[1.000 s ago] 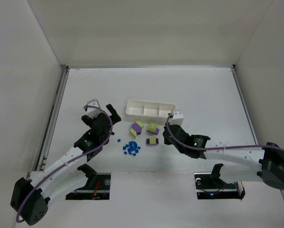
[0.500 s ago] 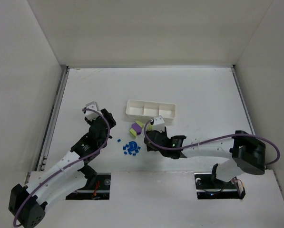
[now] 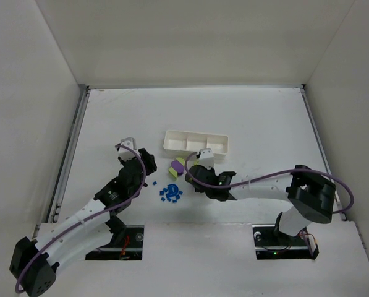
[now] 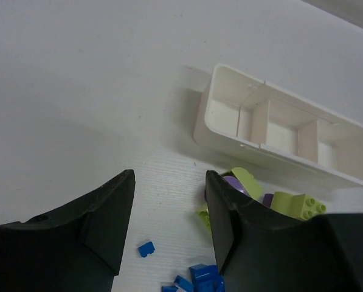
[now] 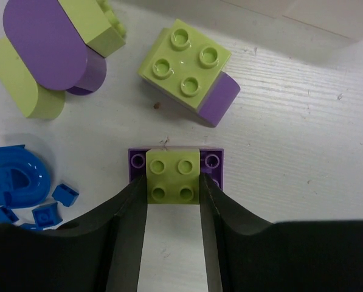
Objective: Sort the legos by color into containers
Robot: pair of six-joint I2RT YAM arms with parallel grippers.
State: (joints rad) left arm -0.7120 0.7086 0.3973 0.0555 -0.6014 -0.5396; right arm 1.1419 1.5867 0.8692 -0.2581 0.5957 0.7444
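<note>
1. The right gripper's fingers (image 5: 125,231) are closed against the two flat sides of a small yellow-green two-by-two plastic brick (image 5: 172,176). It sits studded onto a flat purple plastic plate (image 5: 213,159) on the white table (image 5: 303,152).
2. The left gripper's fingers (image 4: 102,225) stand partway apart with nothing between them. They hover over the table near the tiny scattered blue plastic pieces (image 4: 146,248).
3. The long white three-compartment plastic tray (image 4: 200,125) lies just beyond the bricks, and no brick shows in it.
4. That brick looks light, rigid and slick. Its smooth side walls are the place to pinch, squarely.
5. I'd expect the plate to lift with it, so the pair needs splitting before sorting.
</note>
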